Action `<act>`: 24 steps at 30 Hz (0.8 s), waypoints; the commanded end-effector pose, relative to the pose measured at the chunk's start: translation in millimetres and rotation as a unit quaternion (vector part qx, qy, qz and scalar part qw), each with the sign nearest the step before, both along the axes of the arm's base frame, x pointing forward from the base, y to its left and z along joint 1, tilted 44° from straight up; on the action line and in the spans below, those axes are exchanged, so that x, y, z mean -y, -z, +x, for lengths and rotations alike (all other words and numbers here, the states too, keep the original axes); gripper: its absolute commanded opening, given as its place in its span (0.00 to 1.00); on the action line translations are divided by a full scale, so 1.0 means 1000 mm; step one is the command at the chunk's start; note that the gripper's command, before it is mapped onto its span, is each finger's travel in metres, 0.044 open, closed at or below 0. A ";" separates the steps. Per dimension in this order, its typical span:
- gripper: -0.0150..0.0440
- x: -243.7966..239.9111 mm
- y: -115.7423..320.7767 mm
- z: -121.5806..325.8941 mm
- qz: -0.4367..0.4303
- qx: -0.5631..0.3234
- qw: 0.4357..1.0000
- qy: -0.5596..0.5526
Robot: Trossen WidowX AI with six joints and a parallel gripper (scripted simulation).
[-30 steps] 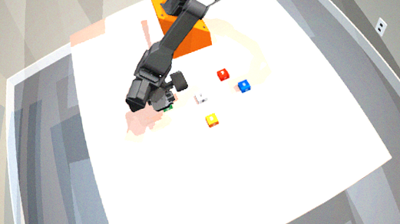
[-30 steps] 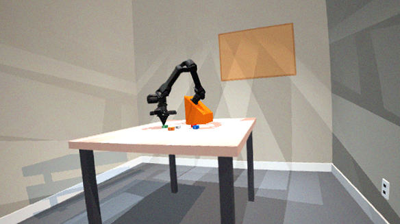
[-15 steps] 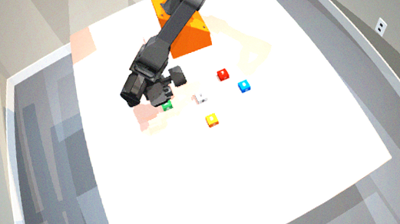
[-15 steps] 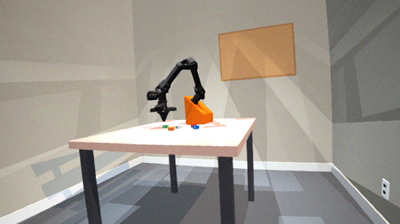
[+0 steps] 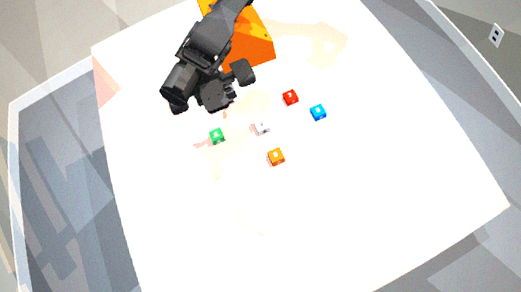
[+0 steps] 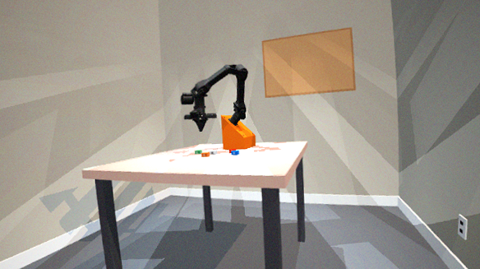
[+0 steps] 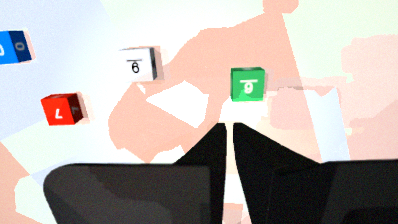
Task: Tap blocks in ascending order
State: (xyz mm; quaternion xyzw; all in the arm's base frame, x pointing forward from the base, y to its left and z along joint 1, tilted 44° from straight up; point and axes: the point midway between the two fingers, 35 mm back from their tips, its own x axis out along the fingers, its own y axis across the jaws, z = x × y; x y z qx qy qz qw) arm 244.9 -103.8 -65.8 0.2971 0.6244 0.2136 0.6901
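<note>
My gripper (image 6: 200, 130) (image 7: 228, 130) is shut and empty, held well above the table, its tips just below the green block in the wrist view. The green block (image 5: 217, 136) (image 6: 198, 151) (image 7: 247, 85) shows an upside-down 6 with its bar above it there. The white block (image 5: 262, 127) (image 6: 213, 152) (image 7: 139, 65) likewise shows an upside-down 9. The red block (image 5: 290, 97) (image 7: 60, 109) shows a 7. The blue block (image 5: 318, 112) (image 6: 235, 153) (image 7: 12, 47) is cut off in the wrist view. The orange block (image 5: 276, 156) (image 6: 205, 154) is outside it; both their digits are too blurred to read surely.
The orange base mount (image 5: 250, 51) (image 6: 236, 136) stands behind the blocks, with the dark arm (image 5: 211, 36) (image 6: 220, 75) reaching out from it. The white tabletop (image 5: 353, 235) (image 6: 151, 168) carries patches of tinted light. The blocks stand apart from one another.
</note>
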 end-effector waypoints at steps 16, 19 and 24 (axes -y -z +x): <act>0.29 -0.136 -0.118 -0.020 0.014 0.005 1.000 -0.004; 0.29 -0.149 -0.102 -0.014 0.011 0.005 1.000 -0.005; 0.29 -0.191 -0.061 -0.010 0.015 0.005 1.000 -0.004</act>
